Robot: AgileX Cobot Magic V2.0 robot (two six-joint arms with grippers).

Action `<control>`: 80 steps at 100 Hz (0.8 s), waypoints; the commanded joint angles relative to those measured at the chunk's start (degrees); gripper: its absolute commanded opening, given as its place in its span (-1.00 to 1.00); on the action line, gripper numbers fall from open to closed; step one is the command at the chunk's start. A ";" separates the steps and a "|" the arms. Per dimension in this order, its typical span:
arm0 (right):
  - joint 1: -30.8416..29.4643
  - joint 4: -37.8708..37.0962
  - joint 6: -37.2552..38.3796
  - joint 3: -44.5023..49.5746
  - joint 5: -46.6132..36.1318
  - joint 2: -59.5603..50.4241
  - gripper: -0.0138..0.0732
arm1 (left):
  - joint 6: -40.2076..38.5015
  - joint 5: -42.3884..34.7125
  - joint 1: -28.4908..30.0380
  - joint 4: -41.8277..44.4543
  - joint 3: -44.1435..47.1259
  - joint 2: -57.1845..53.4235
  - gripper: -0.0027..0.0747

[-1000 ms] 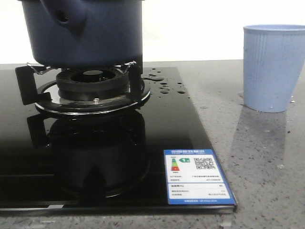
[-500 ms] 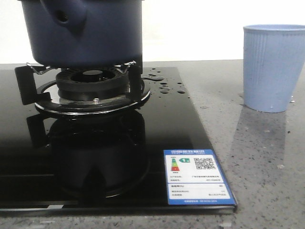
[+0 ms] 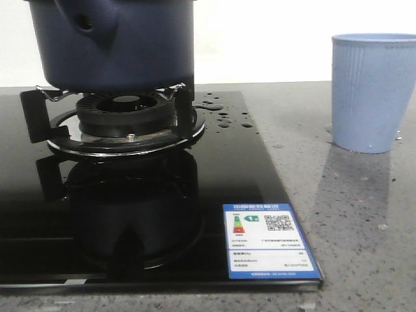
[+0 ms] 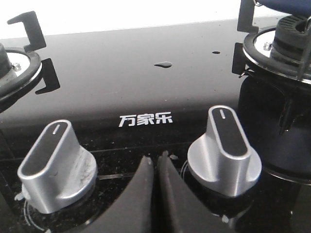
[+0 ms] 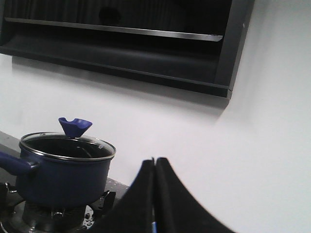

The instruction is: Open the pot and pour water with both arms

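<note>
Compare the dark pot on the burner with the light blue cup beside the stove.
The pot is dark navy with smooth matte sides; the cup is pale blue and ribbed. The pot stands raised on the burner supports over the black glass hob; the cup stands on the grey speckled counter. The right wrist view shows a glass lid on the pot; the cup has no lid. Both stand upright.

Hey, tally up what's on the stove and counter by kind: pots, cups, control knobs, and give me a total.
Pots: 1, the pot on the burner, glass lid on.
Cups: 1, the light blue cup on the counter.
Control knobs: 2, the left knob and the right knob.
Total: 4
</note>
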 commanded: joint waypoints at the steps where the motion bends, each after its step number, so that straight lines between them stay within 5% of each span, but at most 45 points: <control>1: -0.44 -0.19 -0.23 -1.48 0.88 0.60 -0.83 | -0.58 -2.95 0.04 -0.32 2.22 -1.47 -0.98; 80: -0.44 -0.19 -0.23 0.40 1.57 0.60 -0.83 | -0.58 -2.95 0.04 -0.32 2.22 -1.47 -0.98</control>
